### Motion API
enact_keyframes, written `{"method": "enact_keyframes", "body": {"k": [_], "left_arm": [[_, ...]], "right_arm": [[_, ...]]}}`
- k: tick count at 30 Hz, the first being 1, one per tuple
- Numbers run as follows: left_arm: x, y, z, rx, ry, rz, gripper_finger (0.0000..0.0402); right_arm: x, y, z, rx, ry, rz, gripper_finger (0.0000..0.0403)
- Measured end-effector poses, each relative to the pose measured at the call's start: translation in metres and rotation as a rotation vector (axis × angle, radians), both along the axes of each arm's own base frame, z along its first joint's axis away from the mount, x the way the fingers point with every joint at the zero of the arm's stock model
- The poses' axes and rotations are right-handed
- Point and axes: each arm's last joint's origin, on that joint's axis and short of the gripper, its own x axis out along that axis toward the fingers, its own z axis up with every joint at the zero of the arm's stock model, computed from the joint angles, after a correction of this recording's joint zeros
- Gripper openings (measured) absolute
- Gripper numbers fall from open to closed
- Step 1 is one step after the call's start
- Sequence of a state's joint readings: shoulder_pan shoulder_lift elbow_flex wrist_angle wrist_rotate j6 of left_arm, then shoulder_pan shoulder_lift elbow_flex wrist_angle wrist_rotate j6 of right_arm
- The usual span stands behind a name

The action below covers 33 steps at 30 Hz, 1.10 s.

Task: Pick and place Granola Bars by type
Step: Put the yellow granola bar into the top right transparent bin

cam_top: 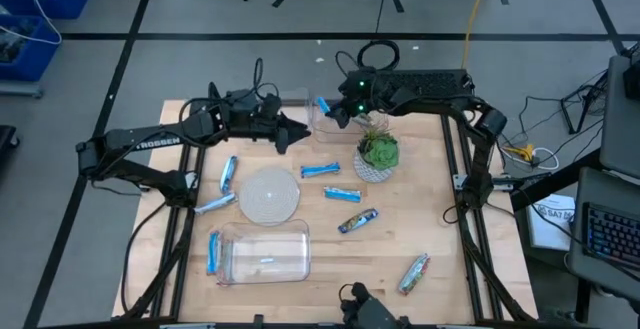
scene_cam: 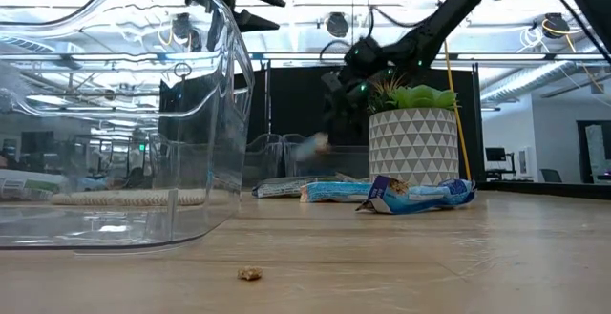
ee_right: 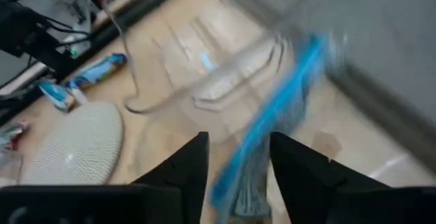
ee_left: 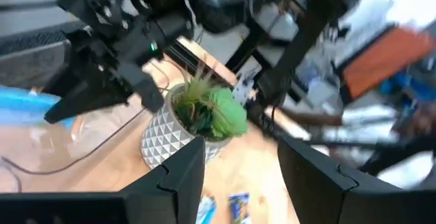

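Fingers of right gripper (ee_right: 235, 176) release blue granola bar (ee_right: 272, 125), just above clear tub (cam_top: 297, 104) behind potted plant (cam_top: 377, 155). Advice: centre over tub before next release. Left gripper (cam_top: 293, 133) beside tub, fingers apart, empty.

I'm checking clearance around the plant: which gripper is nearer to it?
Right. The right gripper, having just released a blue bar, is just beyond the plant, by the far tub. The left gripper, empty, hangs farther off to its left.
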State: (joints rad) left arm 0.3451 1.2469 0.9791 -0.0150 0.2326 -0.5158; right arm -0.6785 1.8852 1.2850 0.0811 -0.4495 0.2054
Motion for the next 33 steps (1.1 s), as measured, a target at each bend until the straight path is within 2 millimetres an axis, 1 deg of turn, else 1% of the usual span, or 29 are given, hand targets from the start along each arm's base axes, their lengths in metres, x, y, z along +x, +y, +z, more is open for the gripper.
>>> {"method": "enact_keyframes", "body": {"k": [3,5,7,10,12,15,19,21,23,26,29,33], "left_arm": [[0.000,-0.006,-0.005,0.088,0.063,-0.038,0.0180],[0.001,-0.009,-0.006,0.131,0.073,-0.070,0.0177],[0.002,-0.013,-0.006,0.179,0.070,-0.130,0.0178],[0.003,-0.020,-0.006,0.275,0.068,-0.222,0.0183],[0.006,-0.025,-0.008,0.394,0.075,-0.277,0.0188],[0.014,-0.032,-0.018,0.581,0.151,-0.314,0.0198],[0.026,-0.033,-0.035,0.713,0.241,-0.324,0.0218],[0.033,-0.032,-0.045,0.721,0.269,-0.351,0.0231],[0.040,-0.031,-0.056,0.710,0.300,-0.367,0.0246],[0.049,-0.029,-0.074,0.695,0.352,-0.392,0.0268],[0.059,-0.032,-0.091,0.685,0.383,-0.422,0.0285],[0.072,-0.038,-0.113,0.677,0.410,-0.457,0.0295]], "right_arm": [[-0.007,0.001,0.019,-0.047,-0.019,-0.023,0.0163],[-0.015,0.001,0.031,-0.062,-0.021,-0.033,0.0168],[-0.024,0.003,0.048,-0.106,-0.026,-0.043,0.0173],[-0.040,0.014,0.078,-0.150,-0.039,-0.043,0.0180],[-0.051,0.030,0.101,-0.157,-0.060,-0.006,0.0183],[-0.068,0.065,0.139,-0.193,-0.106,0.047,0.0185],[-0.093,0.113,0.176,-0.206,-0.165,0.090,0.0184],[-0.104,0.135,0.189,-0.201,-0.188,0.097,0.0184],[-0.115,0.155,0.198,-0.192,-0.198,0.106,0.0187],[-0.127,0.178,0.207,-0.186,-0.223,0.119,0.0189],[-0.136,0.194,0.215,-0.185,-0.259,0.117,0.0189],[-0.140,0.204,0.218,-0.195,-0.272,0.104,0.0186]]}}
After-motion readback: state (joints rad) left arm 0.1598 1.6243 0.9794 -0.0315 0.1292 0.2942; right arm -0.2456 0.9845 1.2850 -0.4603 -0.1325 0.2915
